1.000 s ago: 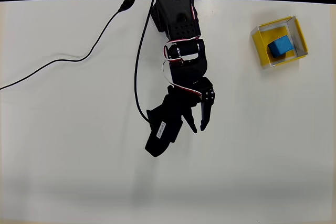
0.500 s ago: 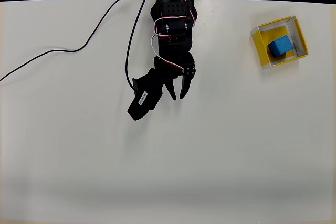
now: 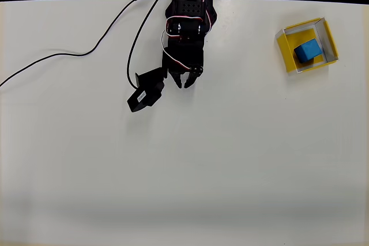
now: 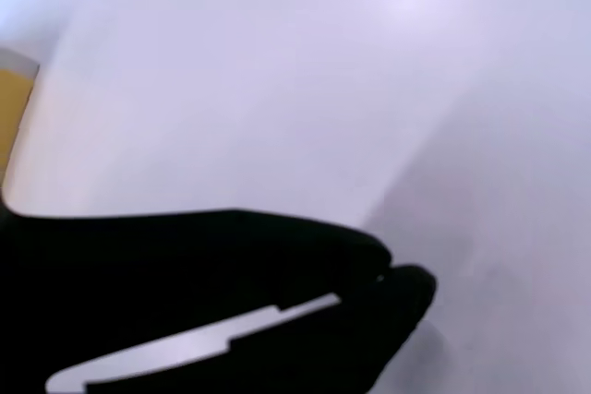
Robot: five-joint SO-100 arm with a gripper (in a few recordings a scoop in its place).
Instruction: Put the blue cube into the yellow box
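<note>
The blue cube [image 3: 307, 50] lies inside the yellow box [image 3: 287, 55] at the table's upper right in the overhead view, tilted a little against the box's walls. My black gripper [image 3: 184, 84] hangs far to the left of the box, close to the arm's base at the top centre, holding nothing. In the wrist view the gripper [image 4: 391, 272] shows its dark fingertips meeting, with only a thin sliver of light further back between the fingers, above bare white table.
A black cable [image 3: 86, 53] snakes from the arm's base across the upper left of the white table [image 3: 230, 159]. The table's far edge runs along the top, with darkness beyond it. A tan strip [image 4: 14, 108] shows at the wrist view's left edge.
The arm has folded back toward its base, drawing the gripper up the picture away from the table's middle. Its fingers have closed from slightly apart. Cube and box have not moved.
</note>
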